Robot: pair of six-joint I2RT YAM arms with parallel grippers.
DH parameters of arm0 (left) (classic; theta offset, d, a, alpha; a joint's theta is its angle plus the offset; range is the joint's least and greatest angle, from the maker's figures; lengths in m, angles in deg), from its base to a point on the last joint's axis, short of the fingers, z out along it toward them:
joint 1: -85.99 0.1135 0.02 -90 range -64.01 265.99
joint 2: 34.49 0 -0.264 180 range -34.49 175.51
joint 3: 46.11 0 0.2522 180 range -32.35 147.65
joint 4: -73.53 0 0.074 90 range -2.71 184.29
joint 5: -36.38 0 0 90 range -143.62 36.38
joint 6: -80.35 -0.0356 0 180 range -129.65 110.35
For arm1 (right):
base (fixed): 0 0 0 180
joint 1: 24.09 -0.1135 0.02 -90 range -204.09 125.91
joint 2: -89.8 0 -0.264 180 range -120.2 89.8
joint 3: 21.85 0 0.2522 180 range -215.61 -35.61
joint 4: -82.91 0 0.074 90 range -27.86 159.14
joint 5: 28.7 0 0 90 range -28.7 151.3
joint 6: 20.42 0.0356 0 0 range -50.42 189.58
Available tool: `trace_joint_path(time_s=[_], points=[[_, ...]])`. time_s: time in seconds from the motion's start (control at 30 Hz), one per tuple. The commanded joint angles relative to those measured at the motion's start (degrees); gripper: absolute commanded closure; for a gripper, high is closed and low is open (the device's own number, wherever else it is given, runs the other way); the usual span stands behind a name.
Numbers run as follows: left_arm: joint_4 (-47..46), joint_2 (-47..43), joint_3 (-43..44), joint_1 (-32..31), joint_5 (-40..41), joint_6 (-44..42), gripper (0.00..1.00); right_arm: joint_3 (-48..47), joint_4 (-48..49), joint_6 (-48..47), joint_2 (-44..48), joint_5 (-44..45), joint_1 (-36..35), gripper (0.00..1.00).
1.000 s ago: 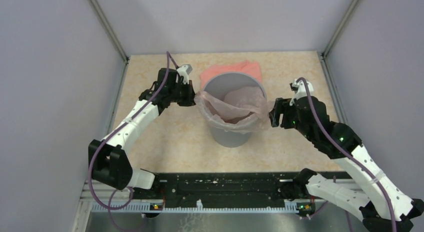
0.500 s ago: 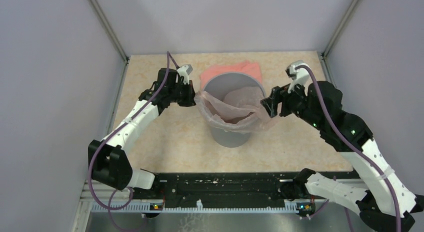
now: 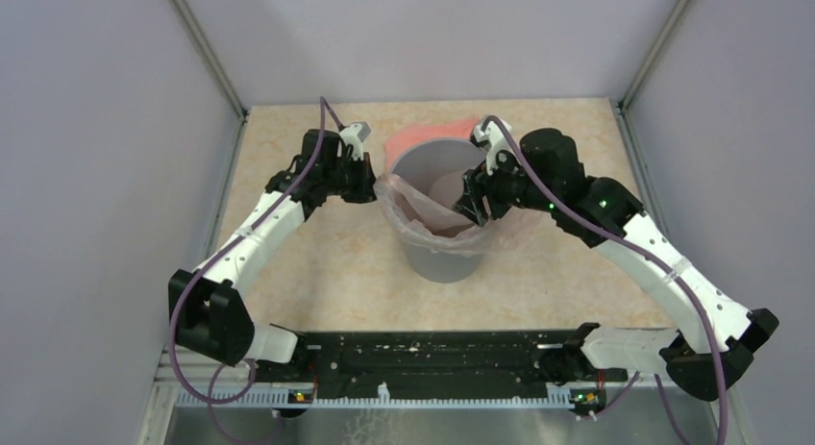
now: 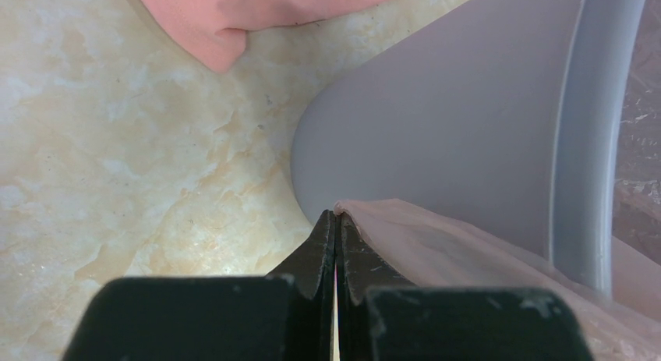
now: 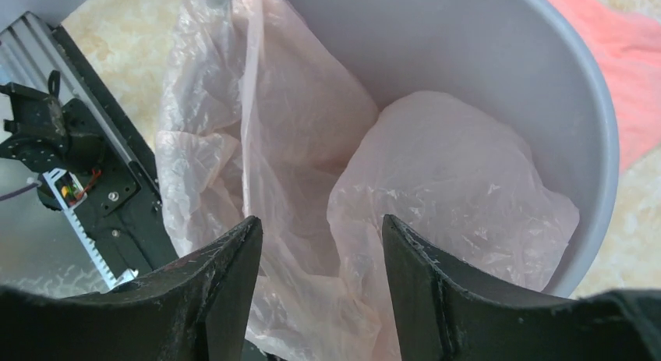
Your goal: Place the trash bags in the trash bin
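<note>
- what does the bag [image 3: 428,214] look like?
- thin, crinkly, see-through pale pink film. part is bunched down inside the smooth grey bin [image 3: 442,264]; the rest drapes over the near rim and hangs down the outside.
- and the fingers?
- the left fingers [image 4: 319,252] are pressed fully together, pinching the bag's edge just outside the bin's left wall. the right fingers [image 5: 226,275] stand apart above the bin's mouth, over the film, gripping nothing.
- and around it?
- a beige marbled tabletop [image 3: 317,262], a folded salmon-pink sheet [image 3: 418,135] lying just behind the bin, plain grey walls [image 3: 96,176] on three sides, and a black rail [image 3: 432,354] along the near edge.
</note>
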Motion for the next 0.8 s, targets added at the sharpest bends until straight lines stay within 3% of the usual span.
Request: trace_joint_path(time_s=[0.0, 0.33, 0.6, 0.77], points=[[-1.39, -1.88, 2.38, 0.11, -1.08, -0.93, 1.00, -4.20, 1.06, -1.39, 1.20, -2.19, -0.42, 0.42], [-1.44, -1.74, 2.67, 0.06, -1.21, -0.85, 1.00, -4.54, -2.44, -3.73, -1.08, -3.19, -2.82, 0.43], [-1.34, -1.72, 3.01, 0.04, -1.10, -1.01, 1.00, -6.20, -2.63, -4.22, -3.68, -1.98, -2.93, 0.68], [-1.28, -1.68, 3.11, 0.12, -1.12, -1.19, 1.00, -7.33, -3.01, -4.64, -4.95, -2.42, -2.94, 0.77]])
